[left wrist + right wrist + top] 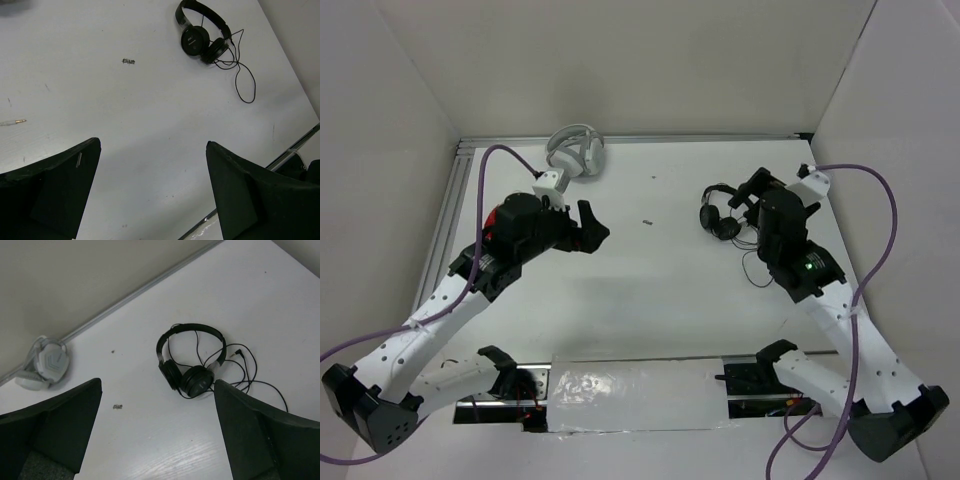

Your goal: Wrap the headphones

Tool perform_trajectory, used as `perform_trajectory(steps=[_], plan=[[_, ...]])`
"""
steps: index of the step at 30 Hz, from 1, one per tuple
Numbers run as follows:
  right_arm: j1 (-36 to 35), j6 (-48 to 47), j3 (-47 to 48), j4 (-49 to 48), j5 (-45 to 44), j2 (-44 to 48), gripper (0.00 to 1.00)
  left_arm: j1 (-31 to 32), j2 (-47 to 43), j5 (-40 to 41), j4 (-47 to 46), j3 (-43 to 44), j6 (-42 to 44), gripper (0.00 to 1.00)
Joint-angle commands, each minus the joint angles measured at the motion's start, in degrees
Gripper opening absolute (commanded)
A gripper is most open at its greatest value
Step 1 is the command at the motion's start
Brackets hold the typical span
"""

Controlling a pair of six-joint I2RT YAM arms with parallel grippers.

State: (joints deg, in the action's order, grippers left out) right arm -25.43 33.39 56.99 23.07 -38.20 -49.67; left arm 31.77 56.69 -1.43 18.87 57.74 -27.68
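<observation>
- The headphones (722,212) lie flat on the table (650,290) at about 2 o'clock in the top view. Their ear pads sit close together, and the cable (252,382) runs off them in loose loops.
- Nothing is wrapped yet, so the step in hand looks like the first reach.
- To do it well, one gripper should probably pin the headband while the other takes the cable, so the turns do not drag the set.
- The cable is thin and lies low, so a raised loop is likely easier to pinch than a flat stretch.
- The right gripper (748,195) is spread wide and empty. It hovers just at 3 o'clock of the headphones, tilted down toward them.
- The left gripper (592,225) is also spread and empty. It sits at 9 o'clock, well apart from the headphones, and points toward 3 o'clock.
- The white headphones (575,150) at 11 o'clock are not part of the job.
</observation>
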Motion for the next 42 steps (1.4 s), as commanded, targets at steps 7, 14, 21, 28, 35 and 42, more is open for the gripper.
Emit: perform_trajectory(steps=[7, 14, 21, 28, 35, 42], plan=[[4.4, 3.1, 3.2, 2.4, -9.2, -11.1, 1.00, -0.4, -1.8, -0.6, -2.6, -1.0, -0.8, 0.99], [16.5, 2.1, 2.9, -2.8, 6.2, -12.6, 1.00, -0.8, -2.2, 0.2, -1.9, -1.1, -0.4, 0.99], [28.3, -3.2, 10.8, 1.4, 17.1, -24.8, 1.00, -2.6, -2.4, -1.1, -3.2, -2.9, -0.8, 0.99], [32.1, -12.1, 17.2, 0.6, 29.6, -36.6, 0.95, -4.7, -1.9, -2.5, -1.7, -3.7, -1.2, 0.99], [34.0, -20.4, 23.7, -2.8, 37.7, -50.7, 1.00, -6.4, -1.4, -3.4, -1.1, -3.9, -1.7, 0.99], [34.0, -26.3, 28.2, -0.1, 41.6, -60.1, 0.95, -7.7, -1.8, -4.3, -2.3, -5.9, -2.1, 0.99]])
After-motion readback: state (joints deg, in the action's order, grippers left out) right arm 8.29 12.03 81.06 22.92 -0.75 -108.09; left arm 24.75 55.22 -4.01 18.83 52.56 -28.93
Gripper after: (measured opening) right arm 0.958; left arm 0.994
